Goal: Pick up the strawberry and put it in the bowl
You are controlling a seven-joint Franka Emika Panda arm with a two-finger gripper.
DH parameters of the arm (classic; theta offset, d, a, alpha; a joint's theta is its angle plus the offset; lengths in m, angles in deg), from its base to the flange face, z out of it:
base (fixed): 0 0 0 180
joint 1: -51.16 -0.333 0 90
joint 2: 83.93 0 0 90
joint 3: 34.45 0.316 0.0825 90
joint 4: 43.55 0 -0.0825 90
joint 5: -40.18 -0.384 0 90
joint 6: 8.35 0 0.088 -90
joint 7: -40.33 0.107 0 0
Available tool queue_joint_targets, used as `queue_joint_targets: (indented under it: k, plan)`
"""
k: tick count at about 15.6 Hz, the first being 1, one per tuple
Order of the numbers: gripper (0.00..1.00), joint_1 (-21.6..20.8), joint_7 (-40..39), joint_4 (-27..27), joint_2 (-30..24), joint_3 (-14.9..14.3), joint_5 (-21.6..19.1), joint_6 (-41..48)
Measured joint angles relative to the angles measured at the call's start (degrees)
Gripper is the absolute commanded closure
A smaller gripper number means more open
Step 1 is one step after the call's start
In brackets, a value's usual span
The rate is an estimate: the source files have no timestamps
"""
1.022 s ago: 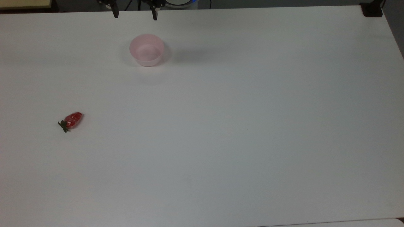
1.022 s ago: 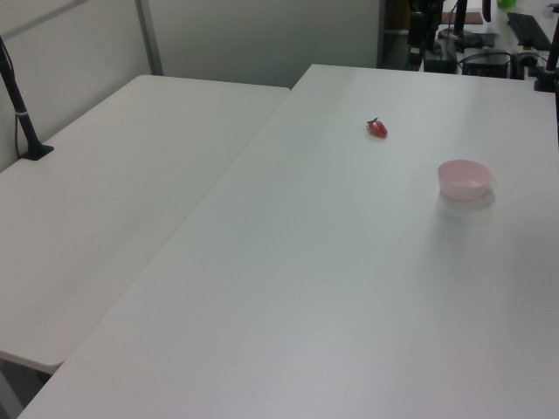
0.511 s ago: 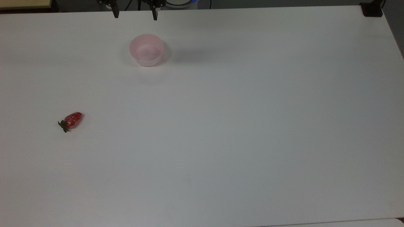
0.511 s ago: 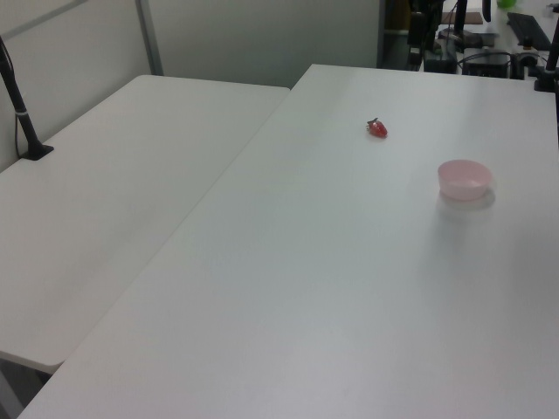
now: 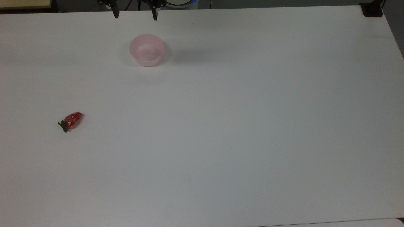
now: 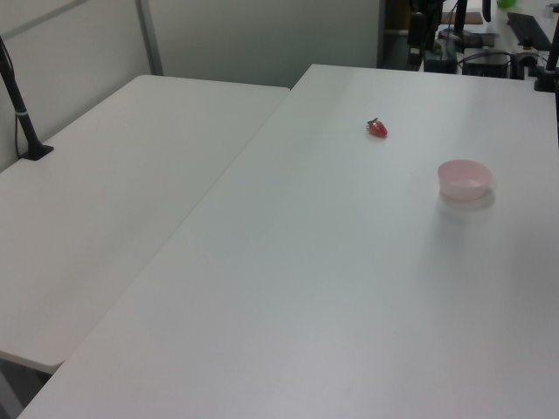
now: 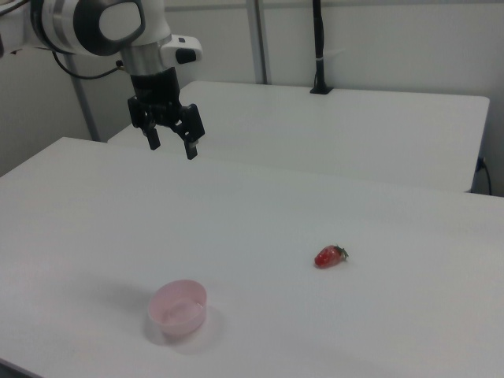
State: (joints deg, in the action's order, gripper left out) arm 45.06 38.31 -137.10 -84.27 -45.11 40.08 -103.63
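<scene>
1. Hanging high above the white table [image 7: 260, 213], the gripper [image 7: 172, 144] sits at the end of the white robot arm [image 7: 94, 24] in the right view's upper left, its two black fingers [image 7: 190, 146] pointing down and spread wide apart with nothing between them.
2. In the top view the gripper [image 5: 135, 15] shows at the far edge of the table [image 5: 240, 119], where two dark fingertips [image 5: 154, 15] poke in from the upper border, just beyond the bowl [image 5: 146, 50].
3. The strawberry [image 5: 71, 121] lies on its side on the bare tabletop at the top view's left, its red body pointing up and to the right and its dark green cap toward the lower left.
4. The bowl stands upright on the table, pale pink and translucent, with nothing inside it; it is well apart from the strawberry, farther up and to the right in the top view.
5. In the right view the bowl [image 7: 179, 308] is near the lower edge and the strawberry [image 7: 328, 256] lies to its right and farther back, cap toward the right view's right.
6. In the left view the strawberry [image 6: 376, 127] rests beyond the bowl [image 6: 465, 179], toward the left view's left, on the table [image 6: 332, 288]; a second white table [image 6: 113, 218] adjoins on the left view's left, with a black post [image 6: 22, 113] standing on it.
</scene>
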Motion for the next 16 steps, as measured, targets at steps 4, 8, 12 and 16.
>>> queue_joint_targets:
  k: [4, 8, 12, 16]
  plan:
    - [0.0, 0.6, 0.0, 0.2, 0.0, -0.9, 0.0, 0.0]
    - [0.0, 3.4, -2.3, 0.5, 0.4, -1.7, 0.0, -1.0]
    - [0.0, 9.0, -6.9, 0.5, 4.3, -1.8, 0.0, -10.1]
    - [0.0, 12.6, -6.1, 0.4, 12.4, -1.9, 0.0, -22.5]
